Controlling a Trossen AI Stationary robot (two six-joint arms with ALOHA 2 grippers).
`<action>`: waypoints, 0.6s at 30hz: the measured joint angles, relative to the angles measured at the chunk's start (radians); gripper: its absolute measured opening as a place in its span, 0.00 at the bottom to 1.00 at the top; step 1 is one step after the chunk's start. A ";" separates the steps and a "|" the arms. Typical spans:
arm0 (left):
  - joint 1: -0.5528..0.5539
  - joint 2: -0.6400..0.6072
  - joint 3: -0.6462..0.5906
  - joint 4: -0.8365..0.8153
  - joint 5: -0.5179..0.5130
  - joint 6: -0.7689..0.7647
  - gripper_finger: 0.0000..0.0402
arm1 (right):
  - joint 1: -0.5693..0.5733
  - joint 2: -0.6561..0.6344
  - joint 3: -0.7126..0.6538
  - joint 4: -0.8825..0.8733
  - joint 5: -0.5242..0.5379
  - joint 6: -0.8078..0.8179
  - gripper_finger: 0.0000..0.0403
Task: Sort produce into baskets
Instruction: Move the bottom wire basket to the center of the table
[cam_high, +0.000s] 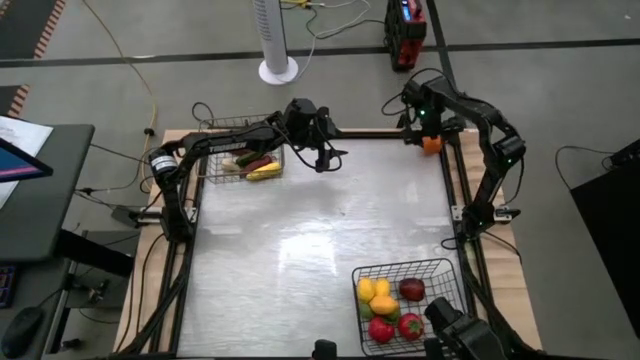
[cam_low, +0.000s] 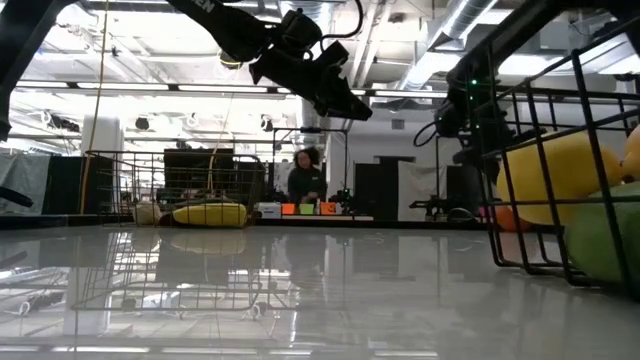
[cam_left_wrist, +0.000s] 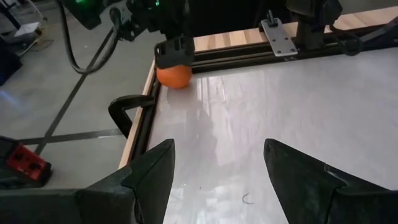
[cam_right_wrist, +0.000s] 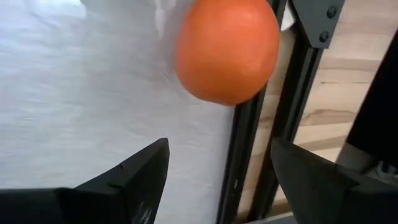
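Note:
An orange round fruit (cam_high: 431, 144) lies on the table at the far right edge, against the black frame rail; it also shows in the left wrist view (cam_left_wrist: 173, 74) and the right wrist view (cam_right_wrist: 227, 50). My right gripper (cam_right_wrist: 217, 149) is open just above it, fingers pointing down at it, not touching. My left gripper (cam_high: 330, 158) is open and empty, raised over the far middle of the table (cam_left_wrist: 217, 155). A wire basket (cam_high: 212, 165) at the far left holds yellow, maroon and green long pieces. A wire basket (cam_high: 452, 272) at the near right holds yellow, red and green round pieces.
Black frame rails (cam_high: 458, 190) run along the table's edges, with a clamp (cam_left_wrist: 127, 112) at the far right corner. The table's middle (cam_high: 320, 240) is bare. In the low view a person (cam_low: 305, 180) stands in the room far behind the table.

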 joint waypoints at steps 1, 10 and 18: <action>0.000 0.000 0.000 0.000 0.001 0.000 0.59 | 0.000 0.001 -0.001 -0.006 -0.003 -0.009 0.77; 0.000 0.000 0.000 0.012 0.001 0.001 0.59 | 0.004 0.002 -0.001 -0.023 -0.028 -0.040 0.77; 0.000 0.000 -0.001 0.007 0.001 0.001 0.59 | 0.007 0.002 0.039 -0.125 -0.070 -0.042 0.77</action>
